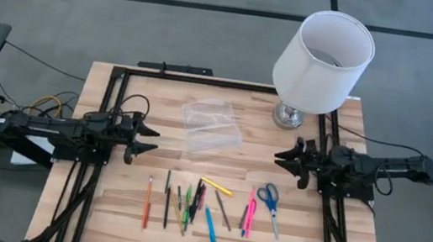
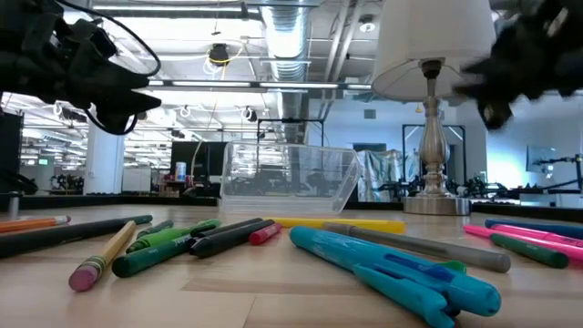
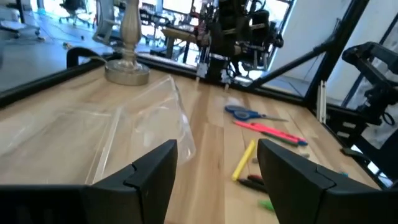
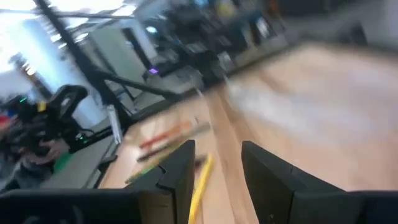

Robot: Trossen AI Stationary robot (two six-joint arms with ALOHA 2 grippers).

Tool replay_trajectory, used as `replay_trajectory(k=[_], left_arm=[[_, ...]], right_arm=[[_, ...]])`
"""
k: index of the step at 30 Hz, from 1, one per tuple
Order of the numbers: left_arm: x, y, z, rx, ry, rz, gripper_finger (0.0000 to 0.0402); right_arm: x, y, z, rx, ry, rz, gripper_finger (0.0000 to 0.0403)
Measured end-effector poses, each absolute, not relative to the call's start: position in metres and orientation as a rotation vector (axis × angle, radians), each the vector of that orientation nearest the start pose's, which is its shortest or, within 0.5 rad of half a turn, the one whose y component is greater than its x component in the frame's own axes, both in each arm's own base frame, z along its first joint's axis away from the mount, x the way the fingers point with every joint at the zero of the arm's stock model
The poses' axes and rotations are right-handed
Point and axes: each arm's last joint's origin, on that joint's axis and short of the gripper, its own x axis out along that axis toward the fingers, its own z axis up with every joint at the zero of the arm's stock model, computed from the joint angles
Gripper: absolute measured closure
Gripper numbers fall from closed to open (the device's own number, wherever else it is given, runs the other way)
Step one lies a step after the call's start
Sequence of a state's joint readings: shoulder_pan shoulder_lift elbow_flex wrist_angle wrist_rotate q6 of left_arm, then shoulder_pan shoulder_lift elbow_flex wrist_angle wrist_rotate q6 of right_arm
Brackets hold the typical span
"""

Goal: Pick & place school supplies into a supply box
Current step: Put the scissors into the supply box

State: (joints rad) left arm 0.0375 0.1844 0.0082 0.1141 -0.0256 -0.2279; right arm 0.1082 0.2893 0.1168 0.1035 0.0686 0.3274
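Left gripper [image 1: 148, 142] at mid-left of the overhead frame, right gripper [image 1: 282, 158] at mid-right: both horizontal, facing inward, fingers apart, empty. Clear supply box [image 1: 211, 125] centre, between them. Pens and pencils [image 1: 188, 204] plus scissors [image 1: 269, 203] in lower centre. Right wrist view blurred.

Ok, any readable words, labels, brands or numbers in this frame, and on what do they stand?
None readable.
Teal plastic pens and green markers: no print legible.
Clear plastic rectangular box: no label visible.
White lampshade lamp: plain.
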Motion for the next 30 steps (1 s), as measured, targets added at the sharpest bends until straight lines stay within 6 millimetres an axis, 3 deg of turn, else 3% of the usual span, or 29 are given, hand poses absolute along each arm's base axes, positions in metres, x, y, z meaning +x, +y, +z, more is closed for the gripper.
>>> replay_trajectory(k=[5,10,18,23,30], left_arm=[[0.109,0.005,0.163,-0.23,0.042,0.083,0.0182],[0.109,0.005,0.161,-0.218,0.065,0.076,0.0182],[0.108,0.004,0.153,-0.143,0.148,0.059,0.0182],[0.109,0.003,0.155,-0.069,0.146,0.04,0.0182],[0.109,0.004,0.164,0.004,0.117,0.035,0.0182]], right_arm=[[0.128,0.018,0.213,0.171,0.097,-0.009,0.0276],[0.146,0.03,0.221,0.22,0.281,-0.116,0.0281],[0.171,0.066,0.196,0.422,0.655,-0.436,0.0308],[0.18,0.076,0.175,0.496,0.881,-0.602,0.0322],[0.204,0.088,0.18,0.408,0.927,-0.673,0.0328]])
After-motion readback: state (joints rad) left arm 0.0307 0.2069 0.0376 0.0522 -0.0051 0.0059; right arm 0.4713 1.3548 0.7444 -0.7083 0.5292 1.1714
